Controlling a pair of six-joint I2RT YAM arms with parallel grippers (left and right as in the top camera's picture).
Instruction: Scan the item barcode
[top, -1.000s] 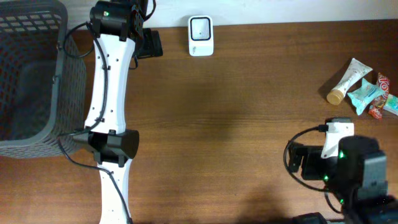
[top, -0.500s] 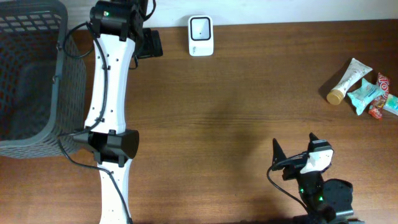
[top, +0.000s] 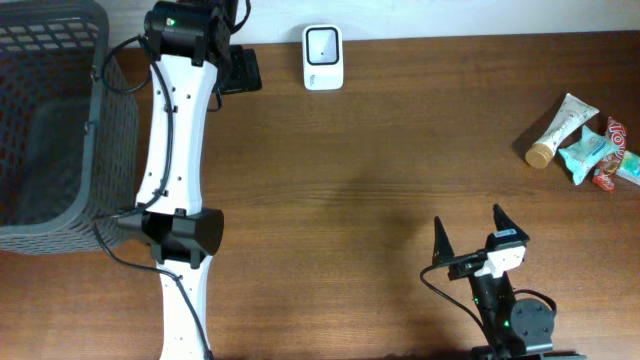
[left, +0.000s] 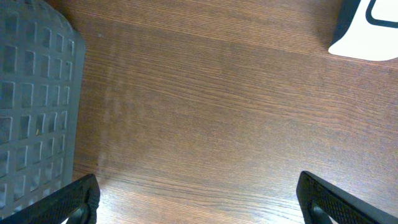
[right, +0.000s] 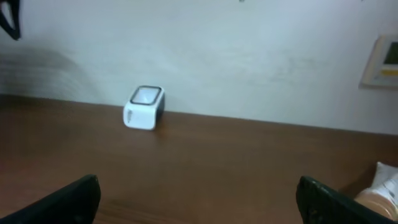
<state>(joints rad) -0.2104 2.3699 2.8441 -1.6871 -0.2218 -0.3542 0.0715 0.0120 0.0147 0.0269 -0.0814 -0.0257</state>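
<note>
The left claw (left: 199, 202) is spread over the grained wooden surface (top: 380, 150) beside the boxy white scanner (top: 322, 57) at 12 o'clock. The right claw (top: 467, 218), at 5, is spread too. The smooth tube (top: 560, 125) and crinkly packets (top: 595, 155) lie at 3 o'clock.

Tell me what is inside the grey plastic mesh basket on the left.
From overhead, the grey plastic mesh basket shows only its own bare lattice floor, with no item visible. Its left part runs off the frame, so that area is unseen.
</note>
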